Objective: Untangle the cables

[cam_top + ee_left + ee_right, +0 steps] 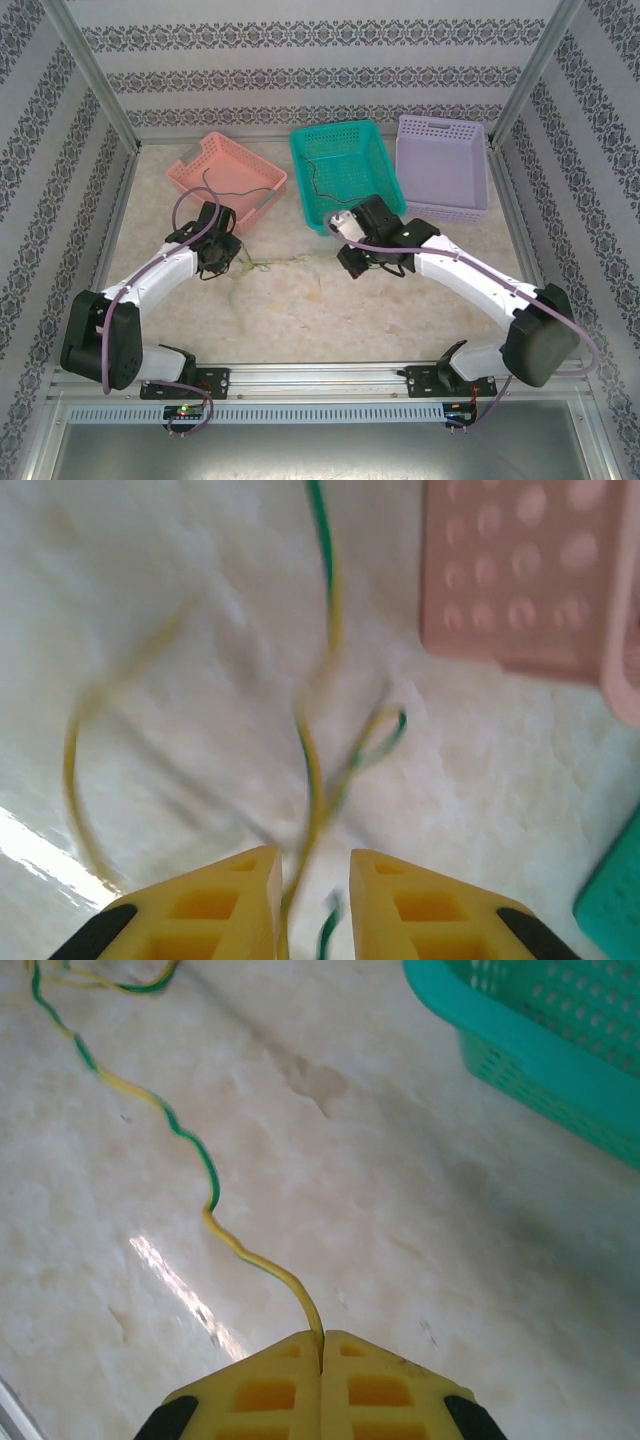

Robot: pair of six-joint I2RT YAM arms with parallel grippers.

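The left end effector [312, 865] is hovering just over the bench [500, 780] with its jaws standing slightly apart, the blurred yellow and green cables [312, 765] running up through the gap. A twisted yellow-green strand [213, 1195] is trailing across the bench to the right end effector [322, 1338], which is pinching its end with jaws fully closed, near the teal basket [540, 1040].
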